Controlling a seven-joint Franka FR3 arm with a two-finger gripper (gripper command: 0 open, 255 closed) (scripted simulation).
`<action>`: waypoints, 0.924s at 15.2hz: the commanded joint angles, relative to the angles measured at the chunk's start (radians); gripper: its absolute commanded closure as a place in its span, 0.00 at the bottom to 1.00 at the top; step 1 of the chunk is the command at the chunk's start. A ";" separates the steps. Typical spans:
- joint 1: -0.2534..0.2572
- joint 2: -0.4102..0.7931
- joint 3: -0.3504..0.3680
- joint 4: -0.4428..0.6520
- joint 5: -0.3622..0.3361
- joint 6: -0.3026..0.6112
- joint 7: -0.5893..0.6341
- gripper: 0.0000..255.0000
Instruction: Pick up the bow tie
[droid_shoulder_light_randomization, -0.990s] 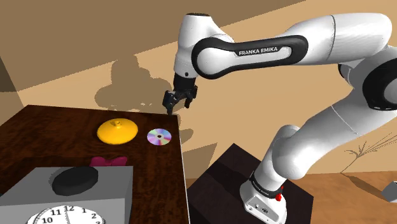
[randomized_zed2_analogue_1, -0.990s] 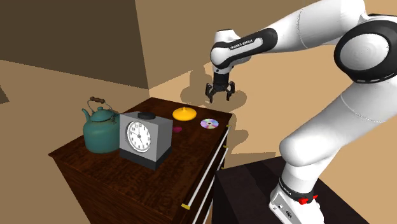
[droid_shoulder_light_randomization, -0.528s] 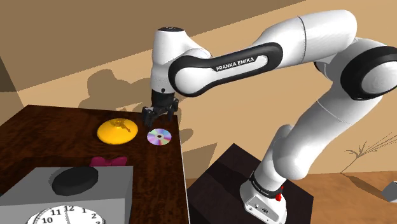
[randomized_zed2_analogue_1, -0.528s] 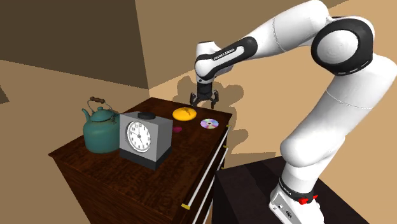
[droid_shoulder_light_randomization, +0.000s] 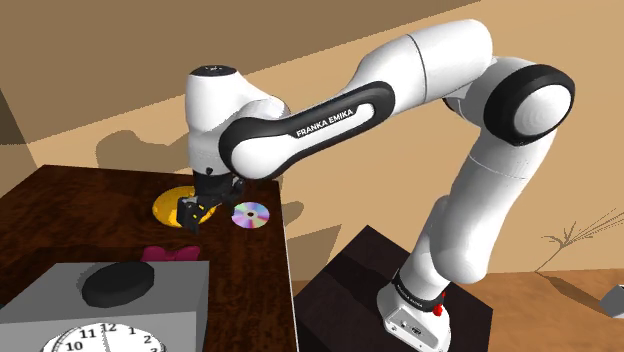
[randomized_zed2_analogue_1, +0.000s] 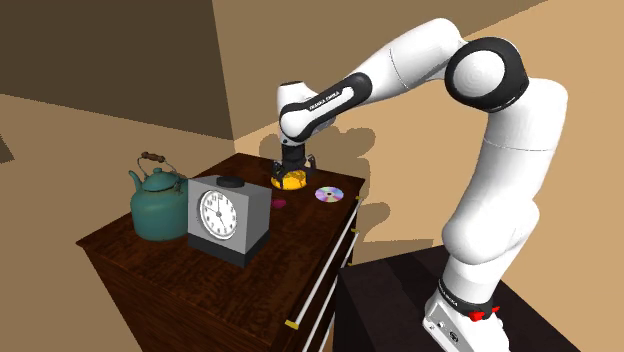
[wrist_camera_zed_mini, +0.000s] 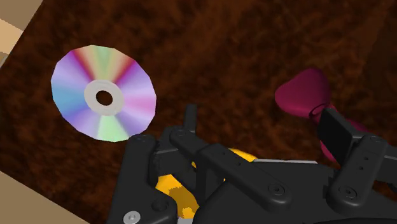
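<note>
Franka arm reaching over a dark wood table (droid_shoulder_light_randomization: 70, 195); the compact disc (droid_shoulder_light_randomization: 250, 214) near the table's edge serves as reference. The black claw (droid_shoulder_light_randomization: 200, 210) hangs low just beside the disc, over the disc-side edge of a yellow domed lid (droid_shoulder_light_randomization: 165, 208). The lid lies next to the disc without touching it. The claw's fingers stand wide apart and clasp nothing; in the wrist view part of the yellow lid shows between them.

The bow tie (droid_shoulder_light_randomization: 170, 253), magenta, lies flat on the table near the disc, on the side toward the grey alarm clock (droid_shoulder_light_randomization: 110, 315). It sits apart from both disc and lid. In the wrist view one finger (wrist_camera_zed_mini: 335, 130) crosses in front of one lobe; contact cannot be judged. A teal kettle (randomized_zed2_analogue_1: 155, 205) stands beyond the clock, farthest from the disc.
</note>
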 joint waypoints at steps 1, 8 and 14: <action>0.023 0.071 0.015 0.046 -0.030 0.014 0.039 0.00; 0.068 0.201 0.018 0.105 -0.092 0.067 0.099 0.00; 0.073 0.228 0.012 0.089 -0.109 0.107 0.109 0.00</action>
